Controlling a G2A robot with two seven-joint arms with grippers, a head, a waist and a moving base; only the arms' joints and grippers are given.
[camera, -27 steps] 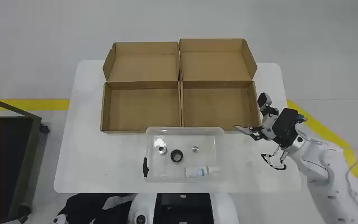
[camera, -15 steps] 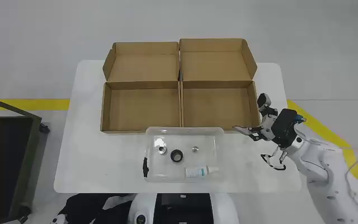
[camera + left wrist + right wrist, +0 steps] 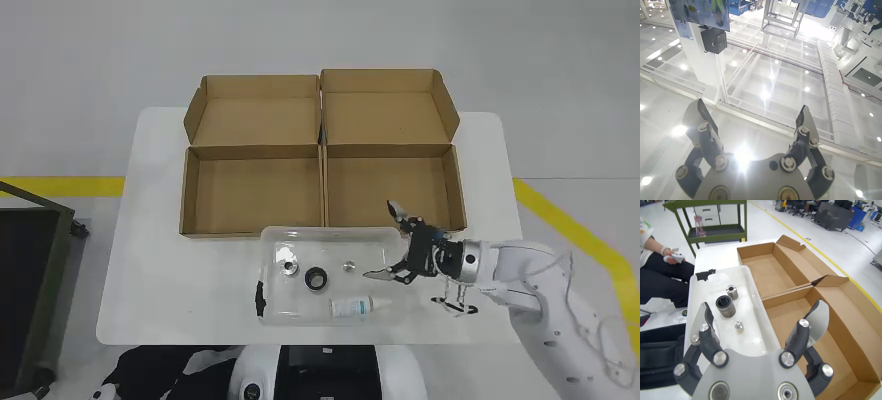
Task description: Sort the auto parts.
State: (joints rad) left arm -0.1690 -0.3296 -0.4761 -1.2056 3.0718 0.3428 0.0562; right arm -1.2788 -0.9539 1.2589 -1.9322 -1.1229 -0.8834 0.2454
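Right gripper (image 3: pixel 382 243) hangs over the right end of the clear tray (image 3: pixel 330 231), fingers (image 3: pixel 394 210) spread wide. The tray's got a steel bushing (image 3: pixel 288 266), black ring (image 3: pixel 317 279), small knob (image 3: pixel 349 266) and white bottle (image 3: pixel 358 306). Left box (image 3: pixel 255 195) and right box (image 3: pixel 385 190) sit just behind it on the desk (image 3: pixel 150 280).

We see a clear plastic tray (image 3: pixel 300 233) at the middle of the table's near edge. Three metal parts stand upright in it in a loose row: a steel bushing (image 3: pixel 731 292) with a dark bore toward the tray's left end, a dark ring bearing (image 3: pixel 725 306) just beside it, and a small silver knob (image 3: pixel 739 326) nearer the middle. A white bottle (image 3: pixel 352 306) lies on its side along the tray's near wall. Behind the tray sit the left box (image 3: pixel 252 195) and the right box (image 3: pixel 385 195), open cardboard, touching side by side, lids folded back toward the far edge.
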